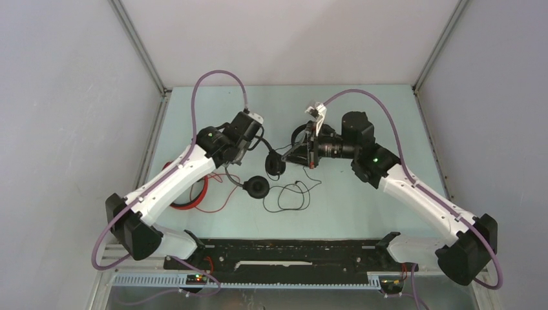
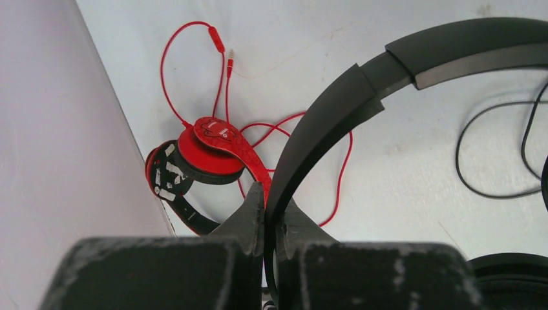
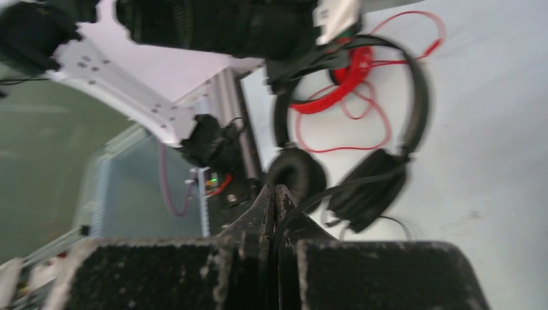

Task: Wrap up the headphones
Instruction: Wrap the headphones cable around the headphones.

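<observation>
Left jaws clamped on the headband (image 2: 336,110) of the black headphones (image 1: 257,187). Right jaws pressed together on the thin black cable (image 3: 323,194), close to one ear cup (image 3: 368,190). We hold the black headphones up over mid-table, between the two arms, with spare cable looped loose on the table (image 1: 362,206) in front. Red headphones (image 2: 213,145) lie by the left wall under the left arm (image 1: 174,181), red cable (image 2: 216,40) spread around them.
</observation>
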Controlling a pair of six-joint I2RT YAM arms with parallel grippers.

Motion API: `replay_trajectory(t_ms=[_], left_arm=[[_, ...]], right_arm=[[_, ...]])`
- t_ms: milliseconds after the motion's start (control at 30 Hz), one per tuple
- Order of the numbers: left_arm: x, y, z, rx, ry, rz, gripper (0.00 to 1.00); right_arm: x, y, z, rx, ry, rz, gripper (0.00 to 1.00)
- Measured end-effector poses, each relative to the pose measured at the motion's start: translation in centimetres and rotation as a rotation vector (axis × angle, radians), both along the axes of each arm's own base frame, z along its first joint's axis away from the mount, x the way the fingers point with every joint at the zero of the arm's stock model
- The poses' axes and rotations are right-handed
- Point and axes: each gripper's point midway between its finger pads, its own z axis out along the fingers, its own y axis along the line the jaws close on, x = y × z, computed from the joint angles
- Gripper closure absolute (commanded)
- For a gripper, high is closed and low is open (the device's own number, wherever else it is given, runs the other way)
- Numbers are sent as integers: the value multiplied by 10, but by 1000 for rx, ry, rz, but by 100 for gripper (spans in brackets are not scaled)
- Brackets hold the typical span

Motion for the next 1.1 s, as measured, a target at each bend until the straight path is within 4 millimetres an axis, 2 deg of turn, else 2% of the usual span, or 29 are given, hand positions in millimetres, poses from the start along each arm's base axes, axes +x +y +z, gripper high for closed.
replay_trajectory(t_ms=[100,267,367,600,767,1100], left_arm=[[6,2,6,-2,-40,35,100],[15,5,7,-52,-68,100,100],[23,8,9,-110,-87,152,100],[38,-2,32,-340,-192,222,100],[39,-5,50,-524,-251,270,100],[38,-25,77,-776,-259,254,100]], right_arm=[[-20,13,3,25,62,71,100],[-51,40,0,44,150,191,92],[-63,53,-7,34,178,228,88],[-65,73,-28,-6,196,212,83],[-59,79,-39,-40,106,152,82],[-64,59,-73,-56,-179,85,80]])
